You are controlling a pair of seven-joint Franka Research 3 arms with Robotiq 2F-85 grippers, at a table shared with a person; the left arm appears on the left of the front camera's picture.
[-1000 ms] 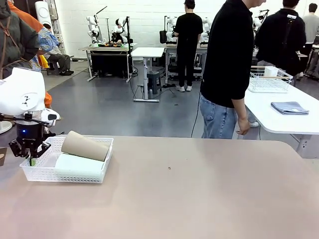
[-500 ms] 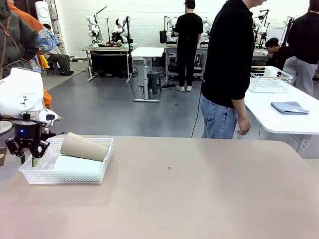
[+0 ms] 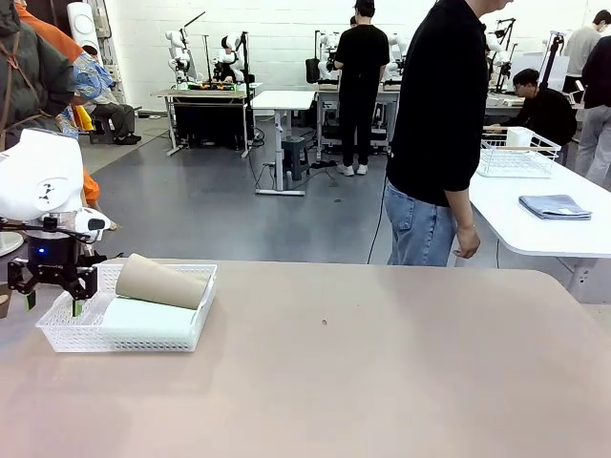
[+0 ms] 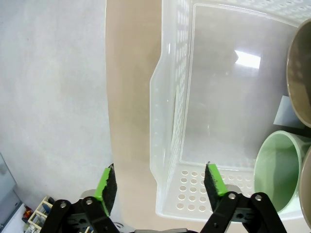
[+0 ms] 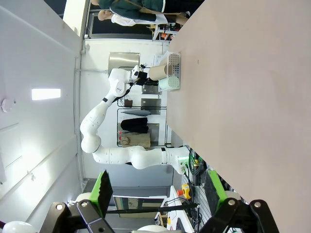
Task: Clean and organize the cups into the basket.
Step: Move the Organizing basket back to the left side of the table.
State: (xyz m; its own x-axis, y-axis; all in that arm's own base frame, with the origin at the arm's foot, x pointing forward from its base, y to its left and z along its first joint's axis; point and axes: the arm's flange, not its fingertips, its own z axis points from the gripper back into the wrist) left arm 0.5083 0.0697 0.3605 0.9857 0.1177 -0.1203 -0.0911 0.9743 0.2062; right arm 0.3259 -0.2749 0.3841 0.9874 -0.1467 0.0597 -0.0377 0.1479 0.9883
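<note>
The broad tan desk [image 3: 363, 372] spreads across the front view, bare over most of its surface. At its far edge a person in a black top and blue jeans [image 3: 437, 134] stands side-on, one hand hanging by the hip.

The low rectangular white plastic basket with perforated walls [image 3: 86, 334] sits at the desk's left end. Inside it, a tall tan kraft paper cup [image 3: 160, 281] lies on its side, resting across a pale mint-white paper cup [image 3: 148, 318] that lies along the basket's near wall. In the left wrist view the mint cup's open mouth [image 4: 278, 170] faces the camera beside the brown rim of a tan cup [image 4: 297, 82]; the rest of the basket floor is bare.

The left gripper [image 3: 50, 300] hangs over the basket's left end wall, its green-padded fingers [image 4: 107, 183] spread wide, straddling that wall and holding nothing.

The right gripper [image 5: 158, 187], in its own wrist view, is spread apart and empty, well away from the basket.
</note>
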